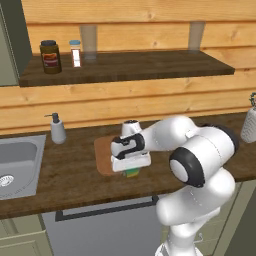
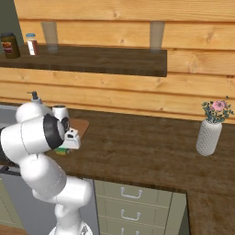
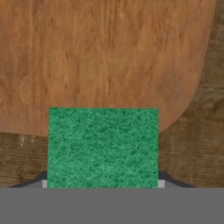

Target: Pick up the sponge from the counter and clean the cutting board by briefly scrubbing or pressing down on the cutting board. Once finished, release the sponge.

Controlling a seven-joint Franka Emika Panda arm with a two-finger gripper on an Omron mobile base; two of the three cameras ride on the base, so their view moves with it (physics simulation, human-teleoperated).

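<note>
One gripper (image 1: 131, 170) hangs over the near edge of the board (image 1: 104, 156), its fingers pinching the sponge (image 1: 132, 172) from both sides. In the hand view the sponge (image 3: 103, 148) shows its green face, a small pale fingertip (image 3: 161, 184) pressed to each lower corner, and the board (image 3: 105, 57) spreads beyond it toward 12 o'clock, its rounded corner curving down at 3 o'clock. The lower part of the sponge overlaps the dark bench (image 3: 192, 144) past the board's edge. In the left base view a sliver of green and yellow peeks out under the white hand, at the board's near rim; whether the sponge touches the wood cannot be told. In the right base view the sponge (image 2: 61, 150) shows as a small green-yellow bit beneath the hand, with the board (image 2: 81, 125) just beyond it.

Outward along the bench (image 1: 65, 175), a soap pump (image 1: 57, 129) stands at 10 o'clock of the board, near the wall, and the steel sink (image 1: 17, 167) lies at 9 o'clock, well apart. At 3 o'clock, well apart, a white vase (image 2: 209, 137) holds pink flowers. Above, on the wall shelf (image 1: 150, 64), a dark jar (image 1: 50, 57) and a small shaker (image 1: 75, 53) stand near its left end, with two glasses (image 1: 89, 43) farther along.
</note>
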